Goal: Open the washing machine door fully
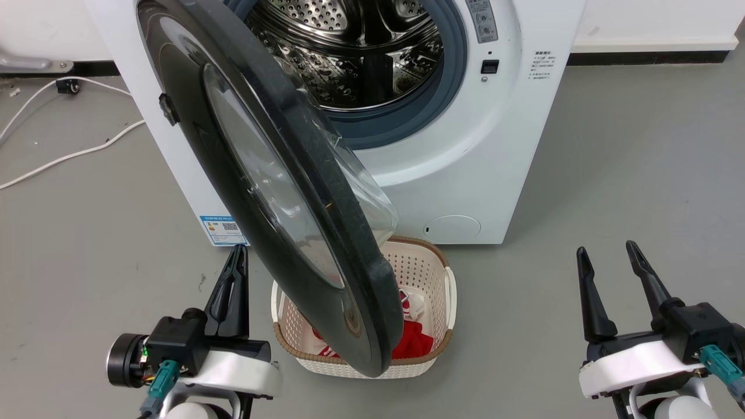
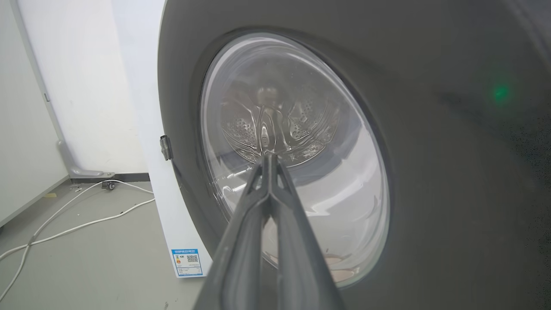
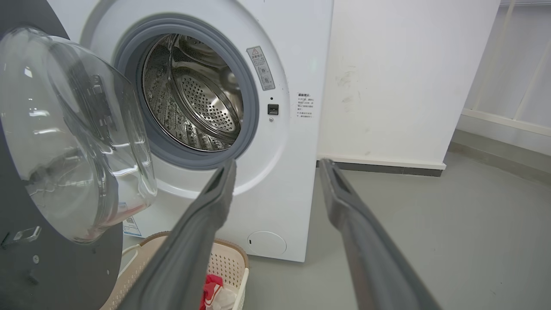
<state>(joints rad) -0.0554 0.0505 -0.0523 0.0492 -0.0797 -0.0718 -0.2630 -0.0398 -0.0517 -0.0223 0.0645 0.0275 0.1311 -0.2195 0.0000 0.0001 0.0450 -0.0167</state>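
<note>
Well, grey floor (image 1: 628,174), white wall (image 3: 387,77); L jaws clenched, R jaws released.

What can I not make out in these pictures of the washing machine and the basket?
- Head view: the washing machine door covers much of the basket; what lies beside the red cloth is hidden.
- Head view: the washing machine is cut off by the top edge.
- Head view: the print on the blue label is too small to read.
- Left wrist view: whether the left end effector touches the door's glass cannot be told.
</note>
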